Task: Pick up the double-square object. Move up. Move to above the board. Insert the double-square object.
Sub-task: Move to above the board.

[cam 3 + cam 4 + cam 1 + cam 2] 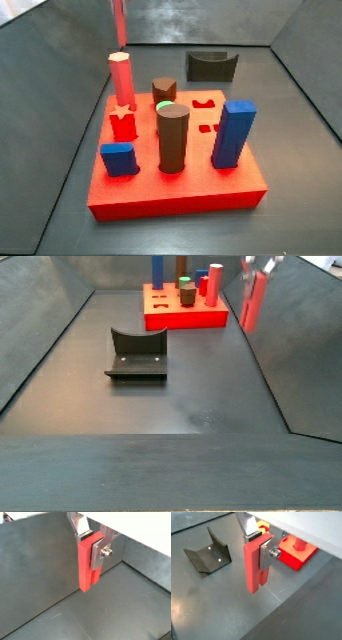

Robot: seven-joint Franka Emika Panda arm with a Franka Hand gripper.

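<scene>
My gripper (91, 547) is shut on the double-square object (87, 574), a slim salmon-red bar that hangs upright from the fingers (101, 553), clear of the floor. Both wrist views show this grip (258, 548), with the bar's (254, 569) stepped lower end free. The board (295, 557), a thick bright-red block, lies beyond the bar and apart from it. In a side view the bar (253, 301) hangs under the gripper (262, 268) beside the board (187, 319), near the wall. In a side view only the bar (119, 22) shows, behind the board (174, 197).
On the board stand a salmon hexagonal post (122, 75), a red star peg (123, 125), a short blue peg (118, 158), a brown cylinder (173, 138) and a tall blue block (233, 133). The fixture (136, 356) stands on the floor. Grey walls enclose the floor.
</scene>
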